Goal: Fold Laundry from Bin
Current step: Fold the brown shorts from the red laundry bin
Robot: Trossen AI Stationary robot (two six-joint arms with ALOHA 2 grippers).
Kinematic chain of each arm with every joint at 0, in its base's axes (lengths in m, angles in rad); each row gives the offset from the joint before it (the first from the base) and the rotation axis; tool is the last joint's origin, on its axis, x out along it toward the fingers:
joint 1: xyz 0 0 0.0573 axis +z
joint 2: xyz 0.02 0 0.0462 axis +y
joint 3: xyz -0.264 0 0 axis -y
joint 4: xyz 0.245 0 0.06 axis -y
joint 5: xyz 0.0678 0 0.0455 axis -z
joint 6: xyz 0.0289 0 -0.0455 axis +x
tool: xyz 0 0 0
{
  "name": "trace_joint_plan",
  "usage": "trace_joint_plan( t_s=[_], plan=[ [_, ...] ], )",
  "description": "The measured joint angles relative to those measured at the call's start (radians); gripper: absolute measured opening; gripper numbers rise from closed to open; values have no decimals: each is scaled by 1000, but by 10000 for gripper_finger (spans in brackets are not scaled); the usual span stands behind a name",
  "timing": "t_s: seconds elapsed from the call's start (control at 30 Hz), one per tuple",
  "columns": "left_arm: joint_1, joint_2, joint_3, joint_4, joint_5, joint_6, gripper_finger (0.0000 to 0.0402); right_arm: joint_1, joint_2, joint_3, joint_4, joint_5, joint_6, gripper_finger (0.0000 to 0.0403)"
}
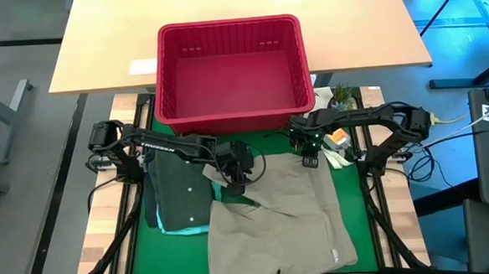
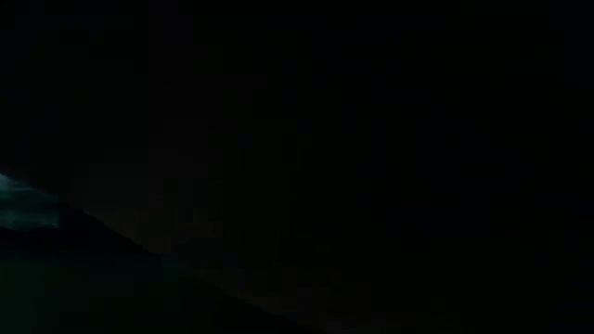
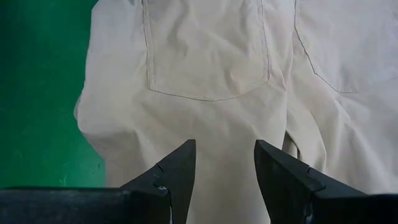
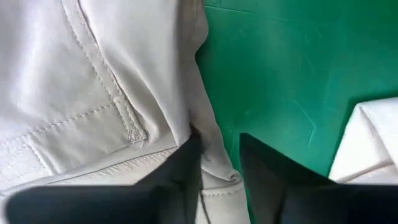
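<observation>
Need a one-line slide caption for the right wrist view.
Right gripper at the edge of the beige-tan garment, a fold of cloth between its fingers, above the green mat.

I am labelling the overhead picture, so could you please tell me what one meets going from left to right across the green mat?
Dark green garment lying on a teal one → left gripper → beige trousers → right gripper at the trousers' far right corner.

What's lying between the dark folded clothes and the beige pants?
A strip of the teal garment. In the high view the dark clothes and the beige pants nearly meet, and the left tool hangs over the pants.
</observation>
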Motion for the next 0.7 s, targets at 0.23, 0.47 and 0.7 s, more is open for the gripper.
trace_joint_plan(
  t_s=[0.23, 0.47, 0.7],
  plan=[
    [0, 0, 0, 0, 0, 0, 157, 0, 0, 1, -15, 0, 1, 177],
    [0, 0, 0, 0, 0, 1, 157, 0, 0, 1, -42, 0, -6, 186],
    [-5, 0, 0, 0, 0, 1, 157, 0, 42, -23, -25, 1, -50, 182]
  ],
)
